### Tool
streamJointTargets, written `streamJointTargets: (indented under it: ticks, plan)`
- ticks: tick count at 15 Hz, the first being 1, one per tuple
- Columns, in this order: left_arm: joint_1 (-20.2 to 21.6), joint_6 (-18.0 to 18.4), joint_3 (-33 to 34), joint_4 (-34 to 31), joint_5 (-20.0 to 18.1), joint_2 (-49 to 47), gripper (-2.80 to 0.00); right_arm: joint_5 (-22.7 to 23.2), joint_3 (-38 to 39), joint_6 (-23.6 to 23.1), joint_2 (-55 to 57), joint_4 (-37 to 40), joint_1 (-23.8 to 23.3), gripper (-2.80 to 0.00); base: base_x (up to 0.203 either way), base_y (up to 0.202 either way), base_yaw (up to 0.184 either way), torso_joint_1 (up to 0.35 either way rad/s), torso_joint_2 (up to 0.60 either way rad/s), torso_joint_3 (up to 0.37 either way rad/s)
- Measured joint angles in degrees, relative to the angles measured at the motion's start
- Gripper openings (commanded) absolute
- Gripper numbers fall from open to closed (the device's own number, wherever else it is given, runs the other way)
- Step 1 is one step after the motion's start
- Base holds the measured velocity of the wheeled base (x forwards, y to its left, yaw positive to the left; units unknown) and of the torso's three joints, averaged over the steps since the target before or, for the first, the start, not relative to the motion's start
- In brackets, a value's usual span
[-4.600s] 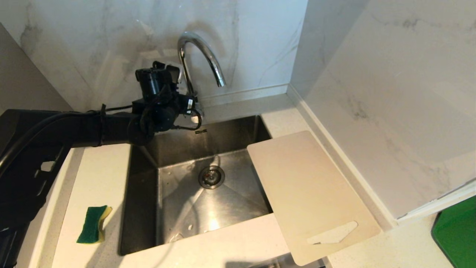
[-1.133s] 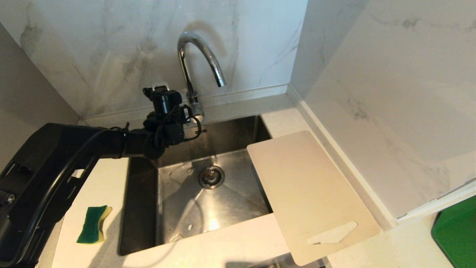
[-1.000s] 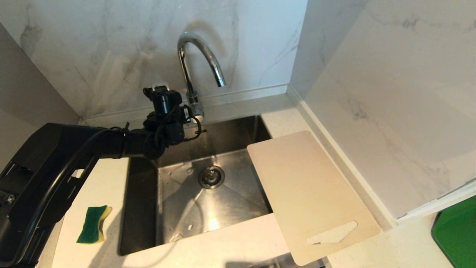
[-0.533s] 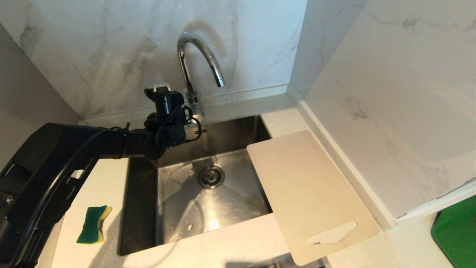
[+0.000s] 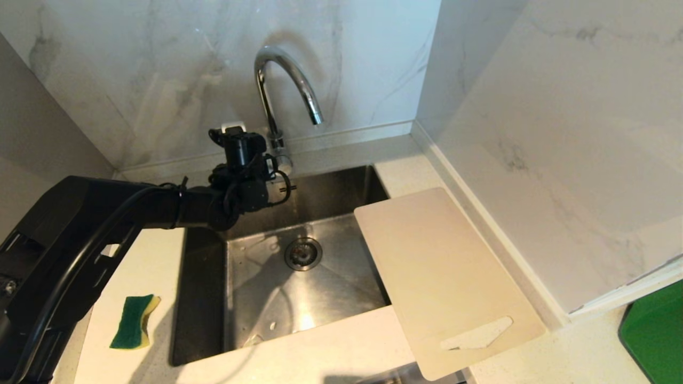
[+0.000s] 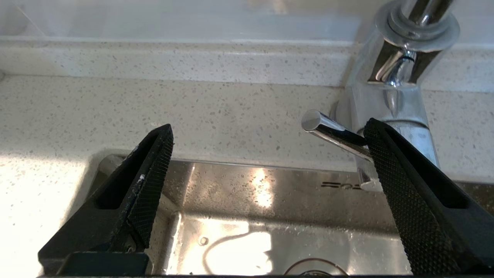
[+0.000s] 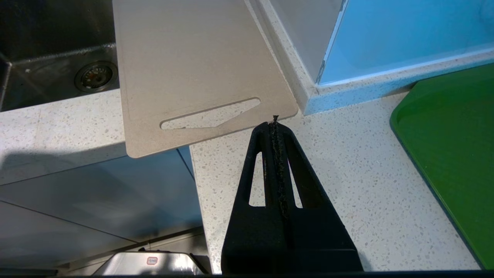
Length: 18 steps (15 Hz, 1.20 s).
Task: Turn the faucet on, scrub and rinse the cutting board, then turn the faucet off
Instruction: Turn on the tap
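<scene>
The faucet (image 5: 283, 80) rises at the back edge of the bench (image 5: 331, 352), behind the sink (image 5: 203, 298), its thin lever (image 6: 332, 133) jutting from the base; the left gripper (image 6: 266, 135) hangs there spread wide, one finger (image 6: 409, 185) just beside the lever; the cutting board (image 5: 443, 277) lies on the right, overhanging the sink and the bench's front edge; the right gripper (image 7: 274, 123), pressed together and empty, hovers near the board's handle end; a sponge (image 5: 133, 321) lies front left.

Faucet (image 5: 277, 90): chrome gooseneck, upright at upper centre, no water running. Cutting board (image 5: 445, 280): pale beige rectangle, handle slot at lower right, lying flat across sink's right edge.
</scene>
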State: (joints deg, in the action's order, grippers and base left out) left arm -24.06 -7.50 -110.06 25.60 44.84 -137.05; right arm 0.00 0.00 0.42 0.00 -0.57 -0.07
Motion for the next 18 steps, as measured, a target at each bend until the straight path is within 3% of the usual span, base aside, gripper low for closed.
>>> streamJointTargets:
  ticks: [8,13,18]
  plan:
    - [-0.35,-1.34,1.47,-0.82,-0.09,0.48,0.0,-0.01,0.0,0.01,0.0,0.0,0.0,-2.8,0.0,0.0,0.0,0.0,0.0,0.0]
    - [-0.46,-5.17,1.45,-5.12,-0.61,0.88,0.0,0.0,0.0,0.02,0.0,0.0,0.0,-2.8,0.0,0.0,0.0,0.0,0.0,0.0]
    - [-0.46,-5.62,1.43,-5.6,-0.68,1.0,0.0,0.0,0.0,0.02,0.0,0.0,0.0,-2.8,0.0,0.0,0.0,0.0,0.0,0.0]
